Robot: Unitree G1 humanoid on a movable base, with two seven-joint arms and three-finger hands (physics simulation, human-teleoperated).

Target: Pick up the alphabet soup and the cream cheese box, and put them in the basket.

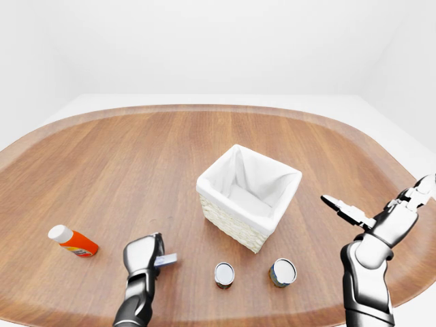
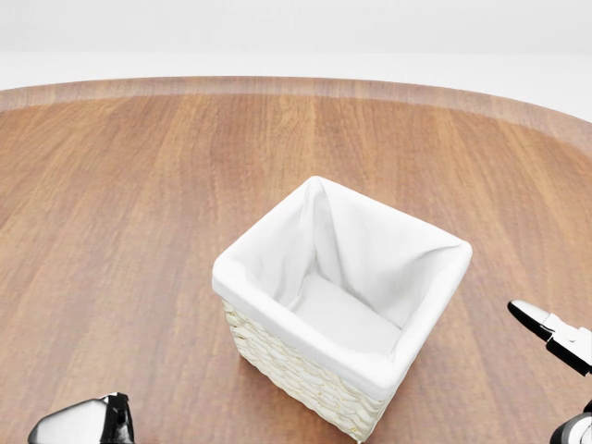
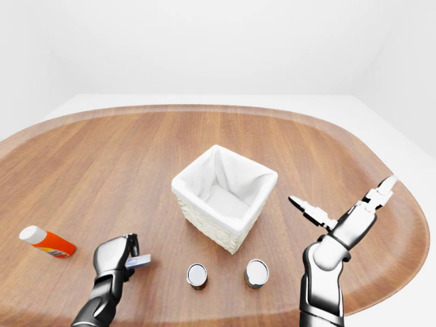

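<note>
The left hand (image 1: 142, 255) hovers low at the lower left of the basket (image 1: 248, 197), fingers curled round a small flat box — apparently the cream cheese box (image 1: 165, 259) — likely gripped for lifting. The right hand (image 3: 338, 219), lower right of the basket, is splayed and empty; two cans (image 1: 224, 274) stand just below the basket — one probably the alphabet soup.

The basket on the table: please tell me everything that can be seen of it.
The basket is square, of pale woven wicker, lined with white cloth folded over its rim. It stands upright on the wooden table, turned so one corner points to the bottom of the head view. It is open at the top, and nothing shows inside it. Nothing touches it except the table; two cans stand apart below it in the left-eye view.
</note>
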